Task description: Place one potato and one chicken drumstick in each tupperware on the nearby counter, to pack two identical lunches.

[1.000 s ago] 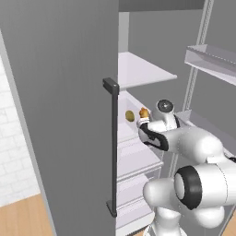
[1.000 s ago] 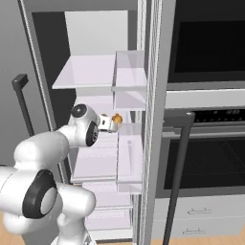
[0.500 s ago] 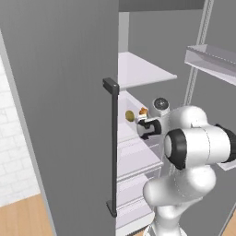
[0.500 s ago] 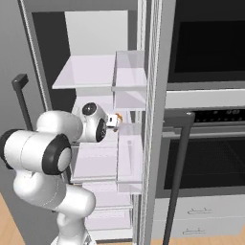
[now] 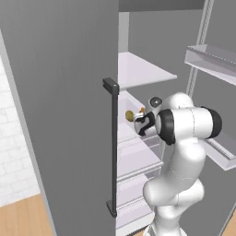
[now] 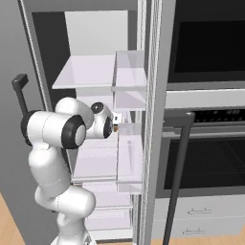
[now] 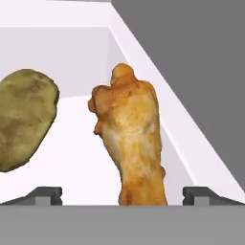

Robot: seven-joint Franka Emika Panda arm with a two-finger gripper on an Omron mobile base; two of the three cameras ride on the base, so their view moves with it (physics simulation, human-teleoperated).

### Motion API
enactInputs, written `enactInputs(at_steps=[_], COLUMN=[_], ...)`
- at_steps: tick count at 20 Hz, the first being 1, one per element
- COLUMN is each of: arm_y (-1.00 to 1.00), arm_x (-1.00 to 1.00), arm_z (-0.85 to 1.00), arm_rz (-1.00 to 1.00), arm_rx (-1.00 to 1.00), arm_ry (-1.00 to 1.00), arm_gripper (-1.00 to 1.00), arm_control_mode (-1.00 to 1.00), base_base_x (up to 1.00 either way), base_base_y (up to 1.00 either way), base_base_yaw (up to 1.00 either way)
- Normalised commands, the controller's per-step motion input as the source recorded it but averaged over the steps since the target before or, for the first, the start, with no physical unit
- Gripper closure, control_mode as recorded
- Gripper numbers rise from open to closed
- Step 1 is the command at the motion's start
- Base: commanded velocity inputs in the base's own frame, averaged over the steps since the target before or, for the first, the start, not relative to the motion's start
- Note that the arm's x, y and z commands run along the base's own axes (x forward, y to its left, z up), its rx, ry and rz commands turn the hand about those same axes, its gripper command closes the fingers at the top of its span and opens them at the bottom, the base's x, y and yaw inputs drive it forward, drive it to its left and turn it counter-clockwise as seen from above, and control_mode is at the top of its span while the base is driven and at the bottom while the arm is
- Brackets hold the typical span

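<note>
while the hand (image 7: 122, 194) stands with fingers spread apart, a chicken drumstick (image 7: 131, 141) lies between them. a potato (image 7: 24, 117) sits at nine o'clock, on the white fridge shelf (image 7: 76, 158).

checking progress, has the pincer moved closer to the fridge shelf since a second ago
Yes. In the left base view the pincer has moved left, toward the potato on the fridge shelf, which stayed put.

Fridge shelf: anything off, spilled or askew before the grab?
Nothing stands out. The chicken drumstick and the potato lie apart on the clean white fridge shelf, with no spill or damage. The gripper is open, with the drumstick between its fingertips.
</note>
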Motion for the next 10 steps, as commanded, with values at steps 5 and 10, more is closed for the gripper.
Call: enactInputs(at_steps=[5, 10], arm_y=[-0.02, -0.03], arm_x=[0.58, 0.53], arm_z=[-0.30, -0.35], arm_rz=[0.00, 0.00], arm_rx=[0.00, 0.00], arm_ry=[0.03, 0.02], arm_gripper=[-1.00, -1.00], arm_control_mode=[-1.00, -1.00], base_base_x=[0.00, 0.00], base_base_y=[0.00, 0.00], base_base_yaw=[0.00, 0.00])
